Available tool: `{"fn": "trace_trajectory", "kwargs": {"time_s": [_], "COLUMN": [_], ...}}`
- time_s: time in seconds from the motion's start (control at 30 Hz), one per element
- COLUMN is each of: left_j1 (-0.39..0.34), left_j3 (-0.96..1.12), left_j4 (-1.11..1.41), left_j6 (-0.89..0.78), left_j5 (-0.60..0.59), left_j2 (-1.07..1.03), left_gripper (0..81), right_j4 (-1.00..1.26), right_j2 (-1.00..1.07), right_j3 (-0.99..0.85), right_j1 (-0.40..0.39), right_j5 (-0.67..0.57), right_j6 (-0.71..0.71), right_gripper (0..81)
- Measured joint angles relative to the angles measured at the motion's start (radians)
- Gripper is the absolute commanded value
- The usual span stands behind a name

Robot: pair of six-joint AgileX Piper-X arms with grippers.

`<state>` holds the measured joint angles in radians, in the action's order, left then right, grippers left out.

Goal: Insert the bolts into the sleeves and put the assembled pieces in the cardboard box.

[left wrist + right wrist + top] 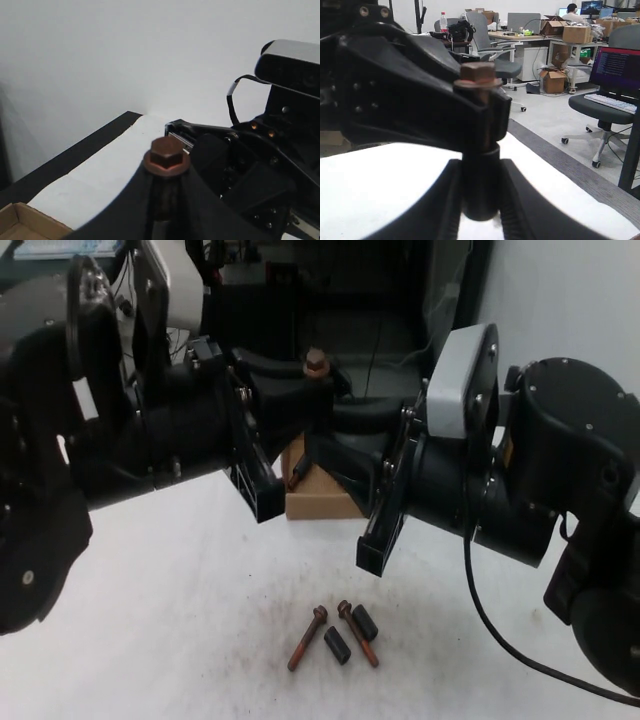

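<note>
Progress: one bolt (477, 82) judged partly entered into a sleeve (480, 192), held mid-frame above the cardboard box (322, 498); loose bolts (307, 637) and loose sleeves (337, 645) were seen lower centre, unassembled | Pose: arms were met tip to tip | left gripper (167, 210) clamped on bolt | right gripper (480, 200) clamped on sleeve

From above, I get only part of the cardboard box (318, 502); the left end effector (167, 182) and right end effector (480, 170) cover the rest. The bolt (166, 154) shank is hidden, the sleeve (480, 197) blurred.
</note>
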<state>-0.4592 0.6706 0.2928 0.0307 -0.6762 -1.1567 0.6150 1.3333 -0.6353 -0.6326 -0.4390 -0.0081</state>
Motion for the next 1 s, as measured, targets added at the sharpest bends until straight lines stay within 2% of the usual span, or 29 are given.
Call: {"fn": "trace_trajectory", "kwargs": {"time_s": [0.2,0.37,0.6,0.83,0.87,0.9,0.93,1.0], "left_j1": [0.0,0.0,0.0,0.0,0.0,0.0,0.0,0.0], "left_j3": [0.0,0.0,0.0,0.003,0.003,0.003,0.006,0.009], "left_j4": [-0.004,-0.017,0.032,0.247,0.269,0.269,0.285,0.285], "left_j6": [0.005,0.007,-0.001,-0.101,-0.109,-0.109,-0.117,-0.12], "left_j5": [0.007,0.005,0.011,0.19,0.249,0.261,0.368,0.429], "left_j2": [0.002,0.002,0.0,0.012,0.012,0.029,0.032,0.05], "left_gripper": [43.1,49.7,49.5,48.7,46.4,43.6,38.8,27.6], "right_j4": [-0.001,0.006,0.013,0.028,0.028,0.022,0.013,-0.028], "right_j2": [0.0,0.0,0.0,-0.006,-0.006,-0.006,-0.006,-0.006], "right_j3": [0.0,0.0,0.0,-0.004,-0.004,-0.004,-0.004,-0.012], "right_j1": [0.0,0.0,0.0,0.0,0.0,0.0,0.0,0.0], "right_j5": [0.006,0.013,0.015,0.018,0.018,0.023,0.036,0.077], "right_j6": [0.0,-0.002,-0.002,-0.002,-0.002,0.003,0.016,0.049], "right_gripper": [0.4,0.4,0.4,0.4,0.4,0.4,0.4,0.4]}}
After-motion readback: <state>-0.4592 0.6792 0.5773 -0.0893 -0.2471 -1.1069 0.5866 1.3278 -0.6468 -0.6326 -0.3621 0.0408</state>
